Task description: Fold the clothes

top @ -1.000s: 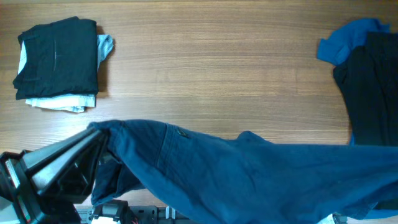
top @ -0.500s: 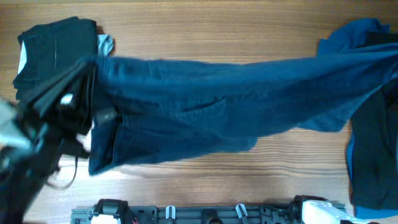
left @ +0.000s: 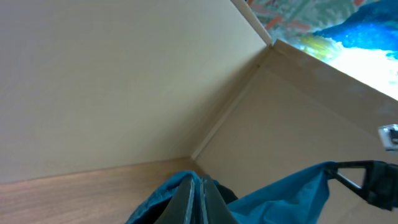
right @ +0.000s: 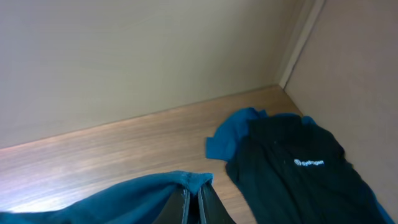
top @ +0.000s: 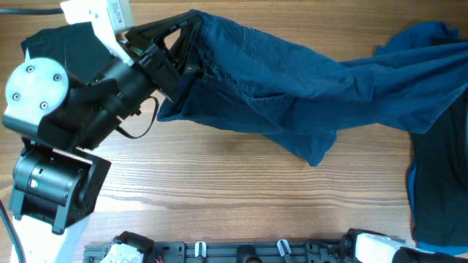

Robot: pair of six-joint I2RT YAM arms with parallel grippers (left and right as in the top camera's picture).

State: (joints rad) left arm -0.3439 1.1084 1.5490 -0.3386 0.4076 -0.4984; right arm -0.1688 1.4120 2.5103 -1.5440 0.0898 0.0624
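At the far left, a folded black garment [top: 45, 45] lies on the tabletop [top: 219, 197], partly hidden under the left arm [top: 66, 124]. The left end effector [left: 199, 186] is clenched on one end of the dark blue denim shorts [top: 292, 80]. The shorts are stretched across the far half of the tabletop. Their long axis runs from left to right and slopes a little toward the near side on the right. In the middle the cloth sags, and a loose flap points to the near edge. The right end effector [right: 193, 193] is clenched on the other end of the shorts. At the far right lies a black garment [top: 439, 161] with a small white logo, on top of a bright blue garment [top: 413, 40].
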